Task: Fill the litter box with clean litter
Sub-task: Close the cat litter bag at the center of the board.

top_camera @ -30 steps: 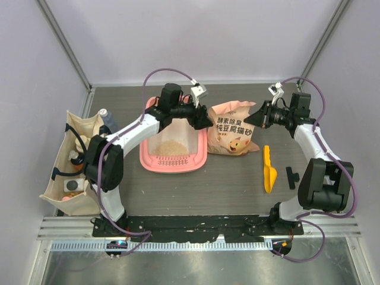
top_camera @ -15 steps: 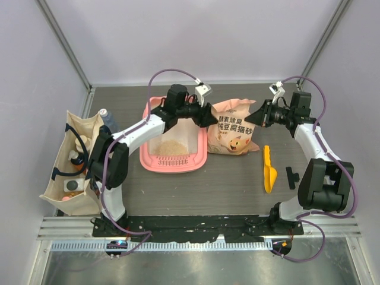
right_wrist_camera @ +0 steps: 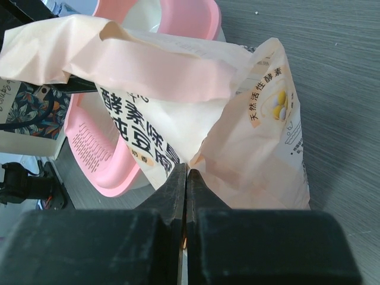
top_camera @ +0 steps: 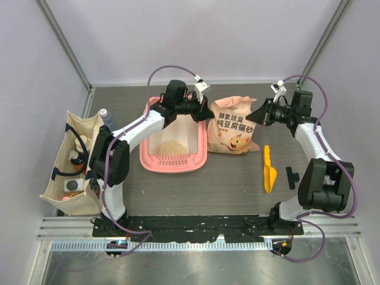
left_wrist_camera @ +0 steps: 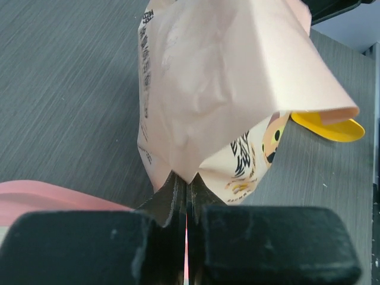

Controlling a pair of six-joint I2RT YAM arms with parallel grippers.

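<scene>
My left arm crosses the far end of the litter box (top_camera: 172, 168), so the way down into it is open only over its near half, above the clean litter (top_camera: 172, 147). Just right of the litter box the bag (top_camera: 234, 133) blocks the tabletop (top_camera: 208, 190), my left hand (top_camera: 208, 114) and right hand (top_camera: 254, 116) both pinched on its top. Further right lie the scoop (top_camera: 269, 169) and a small black part (top_camera: 291, 177). Left of the litter box stands the tote bag (top_camera: 71, 126), a bare strip between them. On its near side is bare tabletop
</scene>
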